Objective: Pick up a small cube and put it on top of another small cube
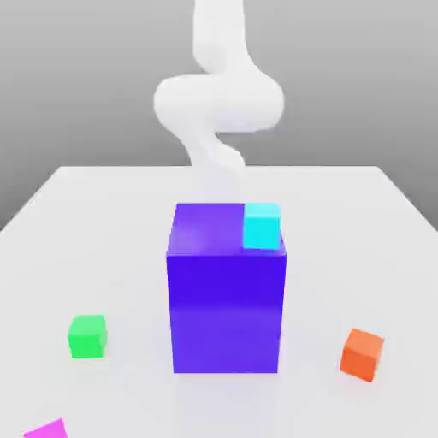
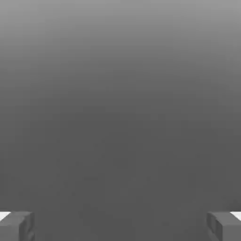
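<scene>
**Desk:** Between the two grey fingertips [image 2: 17, 226] seen from the hand view, what is there?

**Photographer:** Nothing. The gripper [image 2: 120, 226] is spread wide, one tip at each lower corner of the picture, with plain grey background between them. It holds no cube, and it seems to point away from the table, which would explain why no object appears ahead of it.

**Desk:** And the arm?

**Photographer:** In the exterior view the white arm [image 1: 218, 98] rises behind the large blue-purple block [image 1: 227, 295], bent above the far side of the white table [image 1: 103, 222]. I read that as a resting pose before any reach.

**Desk:** Where is the small cube?

**Photographer:** The magenta-pink cube [image 1: 47, 429] lies at the near edge, in the lower corner on the exterior view's left, partly cut off by the frame and well apart from the arm. A green cube [image 1: 87, 335] sits near it, farther in. An orange cube [image 1: 363, 353] sits on the exterior view's right, and a cyan cube [image 1: 262, 226] rests on the block's top at its right edge.

**Desk:** Progress?

**Photographer:** By my judgement, none yet: the cubes sit scattered, not one small cube stacked on another. The tall block stands between arm and pink cube, so the reach likely has to clear it.
</scene>
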You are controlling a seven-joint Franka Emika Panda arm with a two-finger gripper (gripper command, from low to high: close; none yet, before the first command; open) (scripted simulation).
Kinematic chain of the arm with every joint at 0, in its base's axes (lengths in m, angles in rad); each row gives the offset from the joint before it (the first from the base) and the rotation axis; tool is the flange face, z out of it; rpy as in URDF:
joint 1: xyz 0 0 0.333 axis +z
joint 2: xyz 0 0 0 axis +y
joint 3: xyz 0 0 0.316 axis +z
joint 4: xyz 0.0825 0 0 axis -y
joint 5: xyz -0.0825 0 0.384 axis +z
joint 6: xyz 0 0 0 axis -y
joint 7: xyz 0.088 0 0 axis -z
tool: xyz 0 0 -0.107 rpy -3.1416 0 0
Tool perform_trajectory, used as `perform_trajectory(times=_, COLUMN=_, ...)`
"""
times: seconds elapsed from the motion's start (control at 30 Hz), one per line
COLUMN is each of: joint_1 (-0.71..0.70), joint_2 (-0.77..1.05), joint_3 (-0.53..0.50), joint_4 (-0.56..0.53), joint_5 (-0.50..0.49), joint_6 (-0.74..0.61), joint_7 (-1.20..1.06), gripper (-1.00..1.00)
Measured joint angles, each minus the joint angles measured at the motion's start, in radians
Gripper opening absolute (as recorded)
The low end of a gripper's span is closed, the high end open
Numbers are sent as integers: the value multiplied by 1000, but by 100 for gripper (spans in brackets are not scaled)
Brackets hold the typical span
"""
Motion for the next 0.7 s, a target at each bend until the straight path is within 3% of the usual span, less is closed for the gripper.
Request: perform_trajectory(times=0.7, joint_1=-206, joint_2=767, joint_3=-40, joint_4=97, joint_5=-30, joint_6=177, joint_7=413, gripper=0)
